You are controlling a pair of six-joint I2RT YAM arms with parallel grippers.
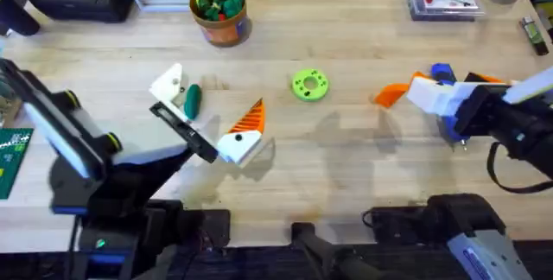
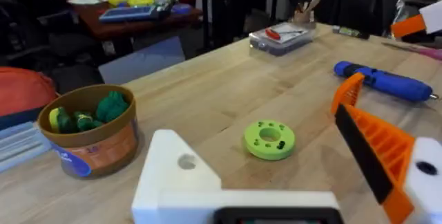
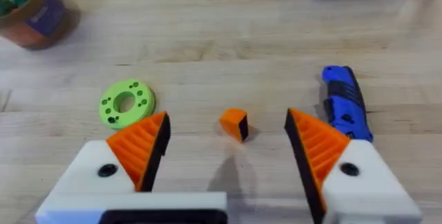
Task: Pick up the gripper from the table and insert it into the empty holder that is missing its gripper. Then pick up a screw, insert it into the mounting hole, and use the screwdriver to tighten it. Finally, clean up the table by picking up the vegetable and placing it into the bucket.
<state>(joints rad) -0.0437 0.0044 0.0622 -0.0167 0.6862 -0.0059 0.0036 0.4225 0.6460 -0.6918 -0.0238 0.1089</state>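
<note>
The right end effector (image 3: 226, 115) is spread wide, with the little orange gripper (image 3: 235, 124) lying on the tabletop (image 3: 228, 37) just ahead between its fingers, and a crooked pinch could pop it away toward the blue screwdriver (image 3: 345, 106)

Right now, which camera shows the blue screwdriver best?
The left wrist view: the screwdriver lies full length on the table, unobstructed. The right wrist view hides its near end behind the right tool's pad. Overhead shows just the two ends, the middle hidden under that tool.
</note>
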